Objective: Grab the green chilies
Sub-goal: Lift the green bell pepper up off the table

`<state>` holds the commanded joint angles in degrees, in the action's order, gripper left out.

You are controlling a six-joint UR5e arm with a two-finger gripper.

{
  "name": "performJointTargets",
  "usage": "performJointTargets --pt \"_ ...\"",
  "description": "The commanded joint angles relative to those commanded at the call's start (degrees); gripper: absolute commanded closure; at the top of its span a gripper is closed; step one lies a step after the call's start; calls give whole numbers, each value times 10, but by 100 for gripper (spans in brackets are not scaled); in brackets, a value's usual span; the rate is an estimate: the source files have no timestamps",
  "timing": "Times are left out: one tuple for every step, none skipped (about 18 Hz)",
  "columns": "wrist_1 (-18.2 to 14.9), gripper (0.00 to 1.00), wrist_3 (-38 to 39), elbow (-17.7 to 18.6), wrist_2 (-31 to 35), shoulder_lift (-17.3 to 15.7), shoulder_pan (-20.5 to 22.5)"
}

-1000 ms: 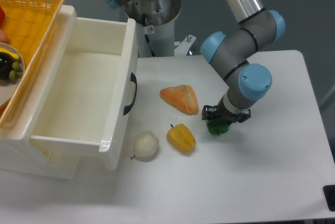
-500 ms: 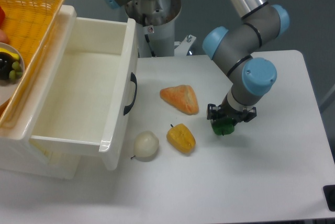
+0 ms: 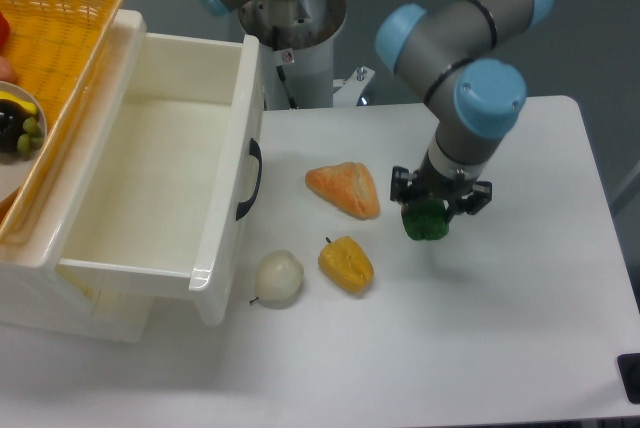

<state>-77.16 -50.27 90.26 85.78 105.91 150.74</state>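
The green chilies, a small glossy dark-green pepper-shaped toy, hang in my gripper, which is shut on them from above. The toy is lifted off the white table, right of the orange wedge-shaped piece and up-right of the yellow pepper. The fingers are visible on either side of the toy.
A white onion-like ball lies left of the yellow pepper. An open white drawer stands at the left, with a yellow basket behind it. The robot base is at the back.
My gripper has risen with the green chilies in it, lifting them off the table and moving slightly up and right. The other items have not moved.
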Motion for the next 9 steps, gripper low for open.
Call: performJointTargets --pt "-3 45 0 0 0 -1 -6" --pt "-4 45 0 0 0 -1 -11" --pt "-4 45 0 0 0 -1 -14" --pt "-4 45 0 0 1 -1 -18" --pt "-4 45 0 0 1 -1 -19" --pt "-4 45 1 0 1 -1 -19" --pt "-4 45 1 0 1 -1 -19" --pt "-4 45 1 2 1 -1 -19" --pt "-4 45 1 1 1 -2 -19"
